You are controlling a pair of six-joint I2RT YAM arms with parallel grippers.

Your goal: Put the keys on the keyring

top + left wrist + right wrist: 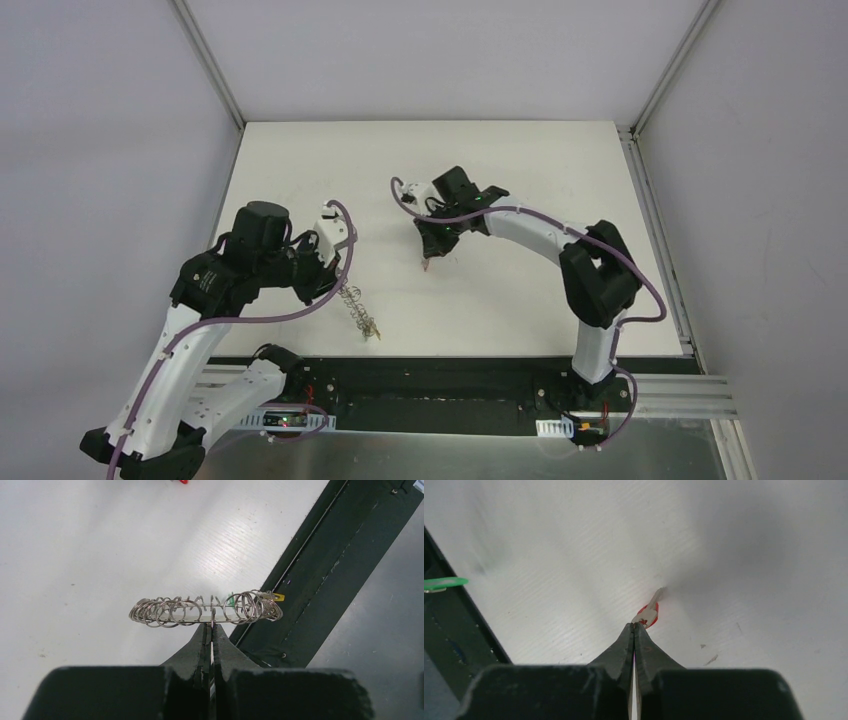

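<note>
Currently: left gripper (210, 628) clamps keyring (170, 611) rim, steadying it | right gripper (633, 626) pinches red key (650, 612) head, blade free for threading, at ring's 2 o'clock

A white table (500, 170) sits inside plain grey wall panels (100, 120) on 3 sides, with 2 slanted metal posts (210, 60) at the back corners. A black strip (440, 385) runs along its near edge, meeting a ribbed aluminium rail (690, 395).

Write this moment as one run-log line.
left tool: shut on keyring | right tool: shut on red key | key, ring: apart
</note>
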